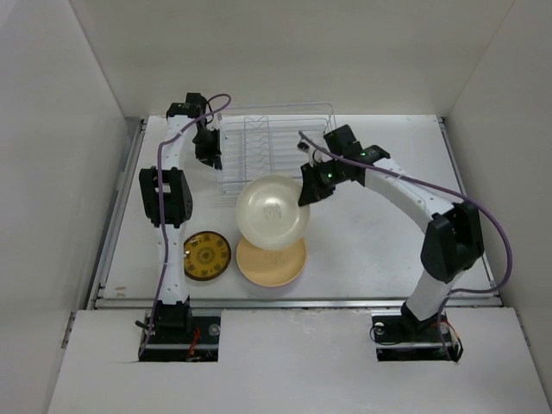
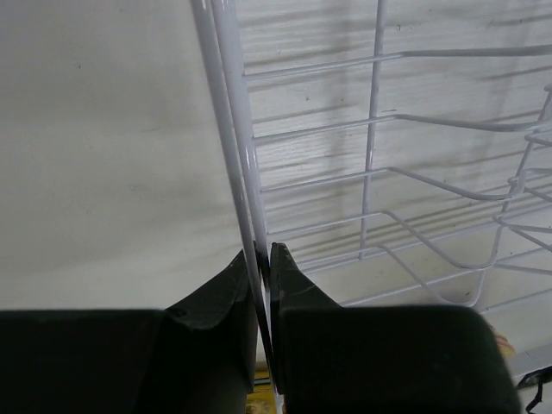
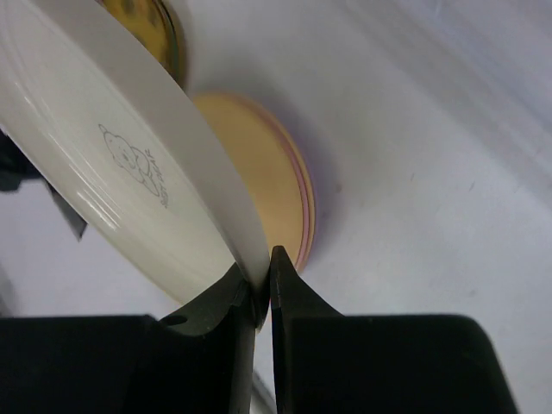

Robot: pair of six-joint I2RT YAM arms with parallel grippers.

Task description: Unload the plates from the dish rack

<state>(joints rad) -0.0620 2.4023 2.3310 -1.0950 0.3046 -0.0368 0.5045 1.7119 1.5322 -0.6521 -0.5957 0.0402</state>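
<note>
My right gripper (image 1: 308,191) is shut on the rim of a cream plate (image 1: 272,212), holding it tilted above the table in front of the dish rack (image 1: 276,147). In the right wrist view the cream plate (image 3: 129,164) is pinched between my fingers (image 3: 261,285). Below it lies a stack with a tan plate (image 1: 271,263) on top, pink and lavender rims under it (image 3: 304,207). An amber patterned plate (image 1: 207,255) lies left of the stack. My left gripper (image 1: 210,148) is shut on the rack's left rim wire (image 2: 246,172). The rack shows no plates.
White walls enclose the table on three sides. A metal rail (image 1: 293,302) runs along the near table edge. The right arm's purple cable (image 1: 483,216) loops over the right side of the table.
</note>
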